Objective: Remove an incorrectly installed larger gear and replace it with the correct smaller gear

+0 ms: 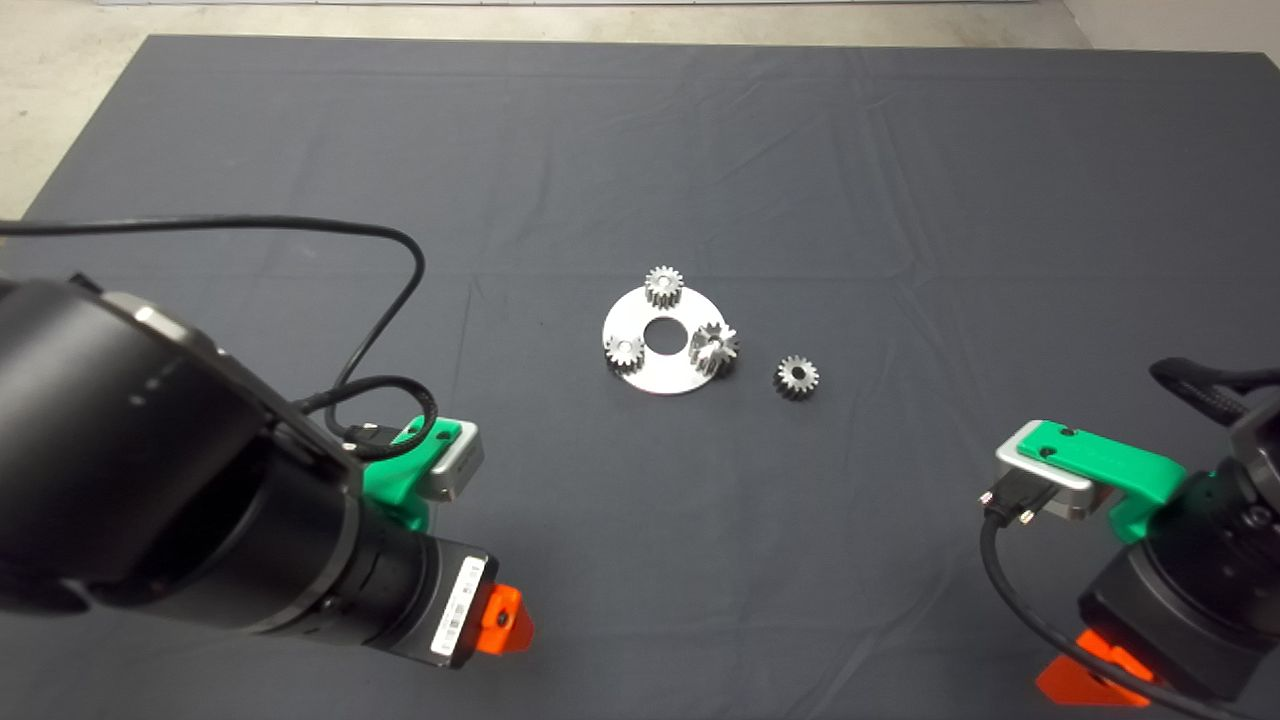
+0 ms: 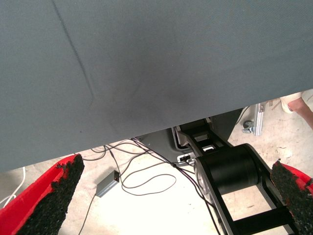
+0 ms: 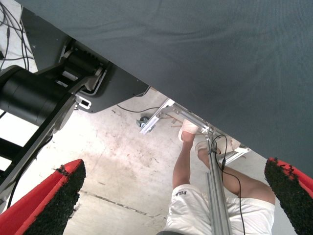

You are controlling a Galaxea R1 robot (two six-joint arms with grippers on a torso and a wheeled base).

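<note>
Gears sit mid-desk: larger gear (image 1: 714, 347) on the silver disc's (image 1: 645, 372) right edge, smaller gear (image 1: 796, 376) just beside on the mat. Left pincer (image 2: 171, 196) and right pincer (image 3: 171, 196) wait at the near edge, fingers apart. No writing is readable on the desk.

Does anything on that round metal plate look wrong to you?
Yes. The larger gear on the plate's right edge is taller and slant-toothed, unlike its two small neighbours. The smaller gear lies off the plate, on the mat.

larger gear (image 1: 714, 349) tilted; smaller gear (image 1: 796, 377) beside
</note>
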